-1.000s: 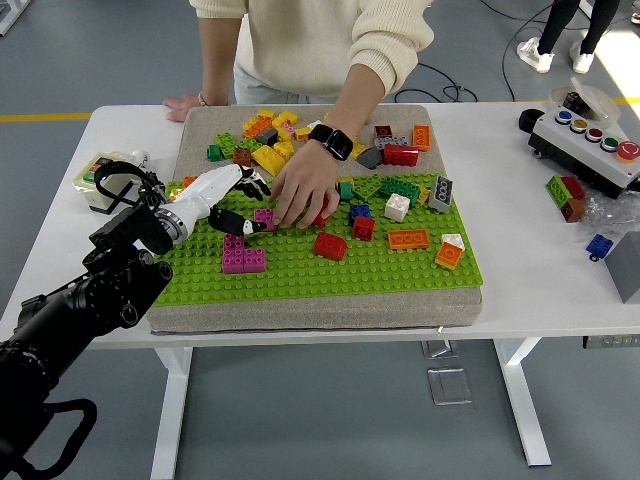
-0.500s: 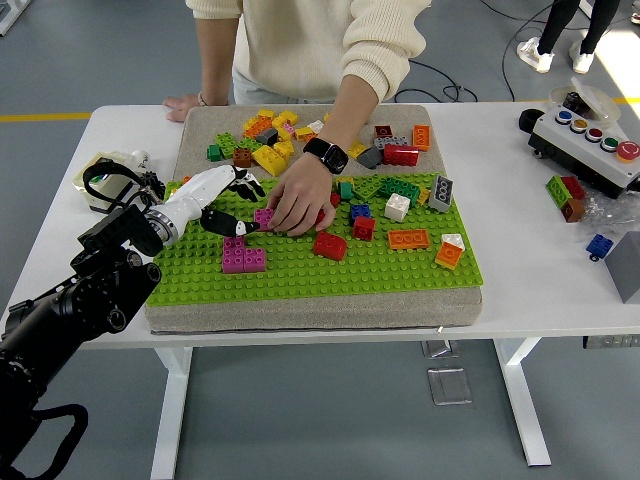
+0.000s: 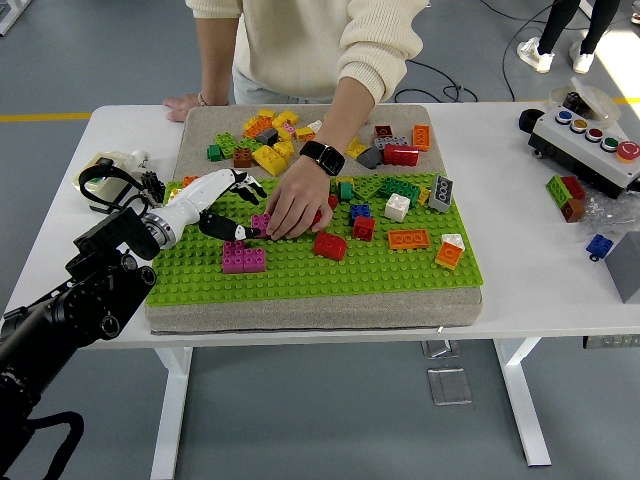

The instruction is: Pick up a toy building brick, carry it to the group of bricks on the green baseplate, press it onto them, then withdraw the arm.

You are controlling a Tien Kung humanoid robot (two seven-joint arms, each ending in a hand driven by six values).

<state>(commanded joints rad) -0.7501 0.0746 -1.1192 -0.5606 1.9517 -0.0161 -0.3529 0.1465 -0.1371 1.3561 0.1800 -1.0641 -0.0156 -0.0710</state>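
Note:
The green baseplate (image 3: 300,272) lies on a grey mat and carries scattered bricks. A magenta group of bricks (image 3: 243,259) stands at its left. Just above the group sits a single magenta brick (image 3: 262,221). My left hand (image 3: 246,212), white with black fingertips, hovers beside that brick with fingers spread and holding nothing; its thumb tip lies close to the brick. A person's hand (image 3: 294,204) reaches down from the far side and rests its fingers at the right edge of the magenta brick. A red brick (image 3: 329,245) lies just below that hand.
Loose bricks are piled on the mat's far part (image 3: 262,135). More bricks dot the plate's right half (image 3: 408,238). A button box (image 3: 590,140) and a few bricks (image 3: 567,194) stand at the right. The person's other hand (image 3: 181,105) rests on the table.
My left arm has slid a little left and toward the near edge, the hand staying by the magenta brick. The person's hand has shifted slightly left.

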